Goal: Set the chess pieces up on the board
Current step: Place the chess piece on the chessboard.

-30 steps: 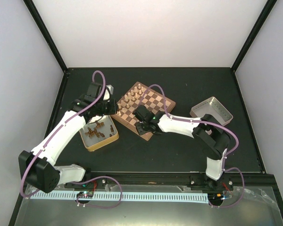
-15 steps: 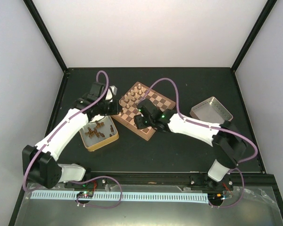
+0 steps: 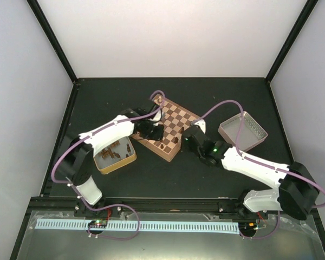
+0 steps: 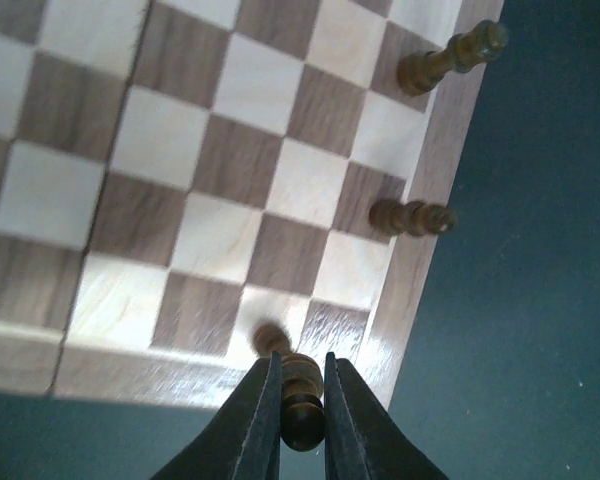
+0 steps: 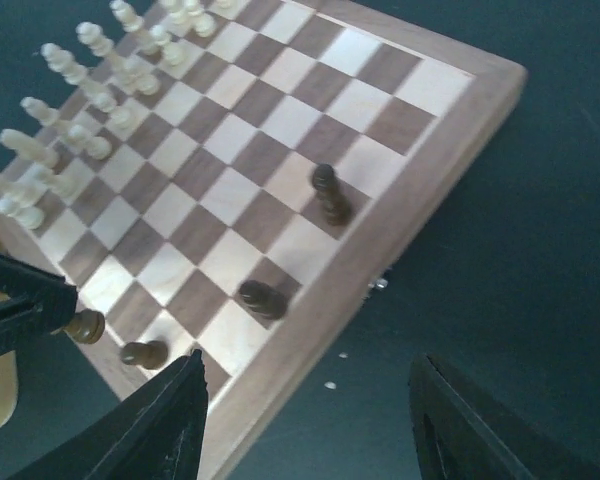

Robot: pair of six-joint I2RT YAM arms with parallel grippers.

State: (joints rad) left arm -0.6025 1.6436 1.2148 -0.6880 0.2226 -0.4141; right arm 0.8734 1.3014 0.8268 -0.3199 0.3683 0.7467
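Note:
The chessboard (image 3: 176,120) lies mid-table. My left gripper (image 3: 153,132) is over its near left edge, shut on a dark brown chess piece (image 4: 302,398). The piece's base hangs over a pale square by the rim (image 4: 410,290); I cannot tell if it touches. Two dark pieces (image 4: 412,216) stand along the near right rim. My right gripper (image 5: 310,425) is open and empty above the dark table, just off the board's near right edge (image 5: 380,260). In the right wrist view, three dark pieces (image 5: 262,298) stand on the board, the held piece (image 5: 83,326) shows at left, and cream pieces (image 5: 90,100) fill the far side.
A tan tray (image 3: 129,158) with several loose dark pieces sits left of the board, under my left arm. A shallow metal tray (image 3: 242,130) stands to the right of the board. Black posts frame the table's back corners.
My left arm has swung from the tan tray to the board's near left edge with a dark piece. My right gripper has pulled back off the board toward the right.

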